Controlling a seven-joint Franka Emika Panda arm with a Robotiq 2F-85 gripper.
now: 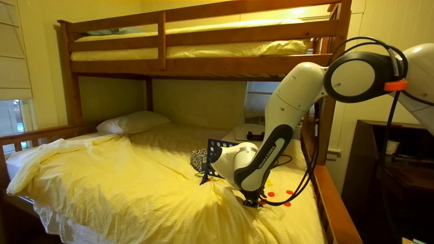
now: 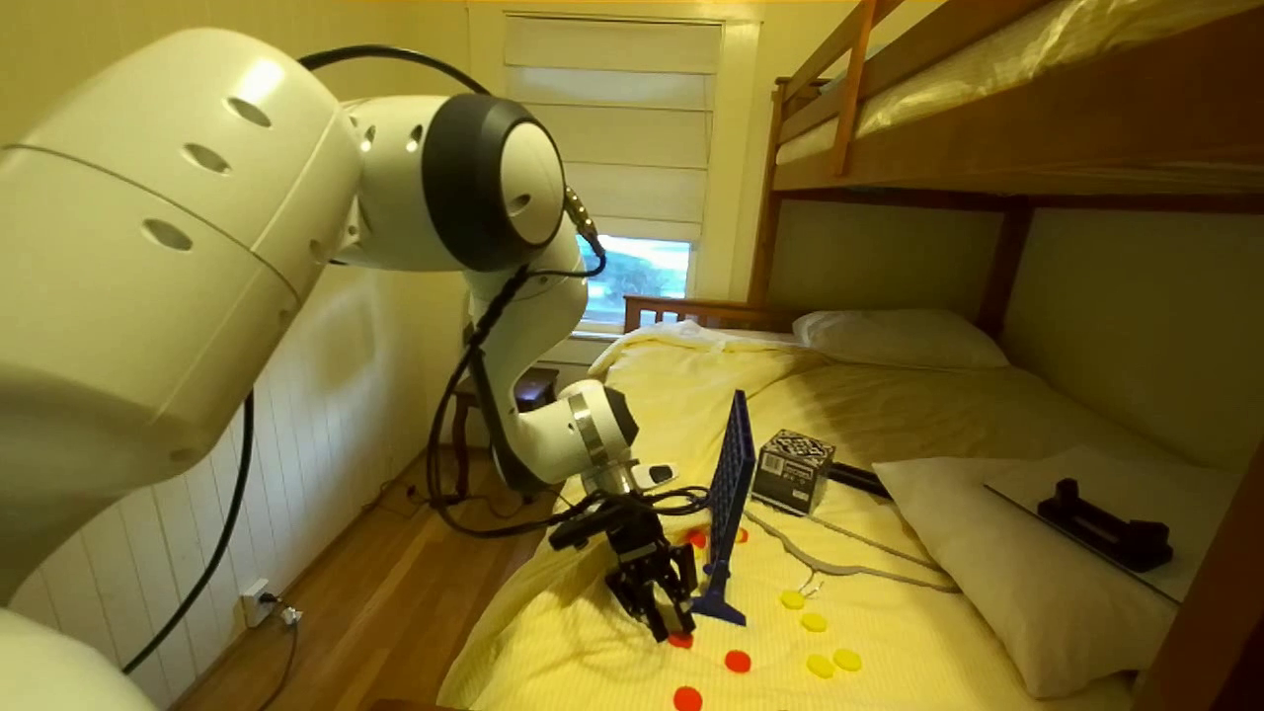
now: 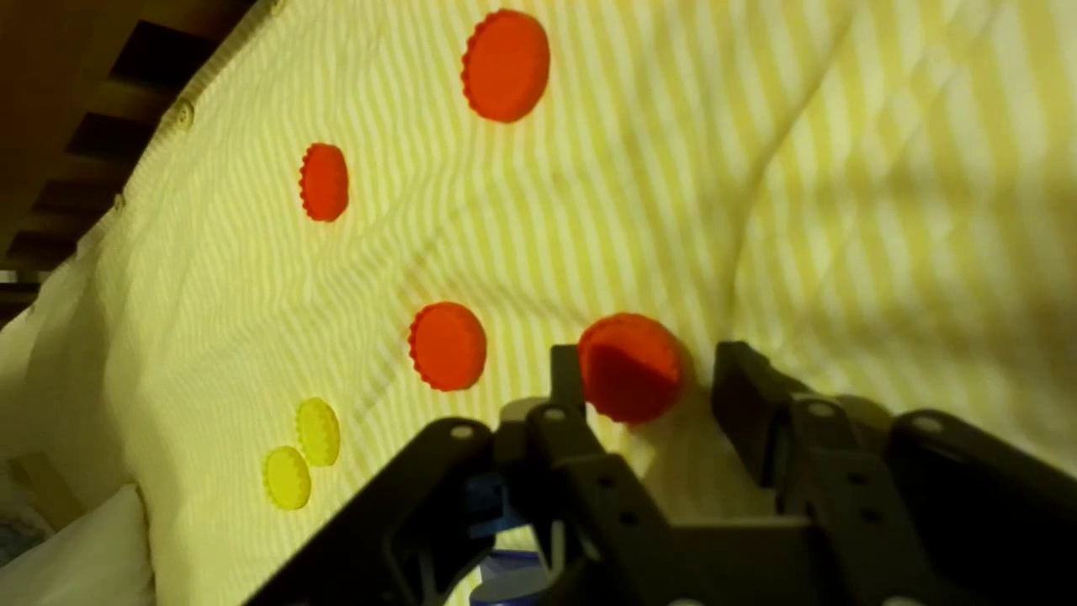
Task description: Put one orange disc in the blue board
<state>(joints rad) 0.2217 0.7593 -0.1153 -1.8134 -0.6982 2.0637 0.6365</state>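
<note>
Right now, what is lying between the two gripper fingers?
One orange disc, on the striped cover; the wrist view shows it between the fingers of the open gripper.

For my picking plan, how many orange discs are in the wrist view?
4: one disc between the jaws, another left of it, a third upper left, a fourth at top. Jaws may hide more.

Wrist view: close, down on red-orange discs (image 3: pixel 448 347) | both exterior views: farther back, over bed (image 1: pixel 112 179) (sharing blue board (image 2: pixel 731 484))

Yellowish walls (image 1: pixel 393 22), wd floor (image 2: pixel 395 592) & wd top bunk (image 1: pixel 210 66), w/ bright window (image 2: pixel 642 267) below mostly lowered blind (image 2: pixel 612 133).
</note>
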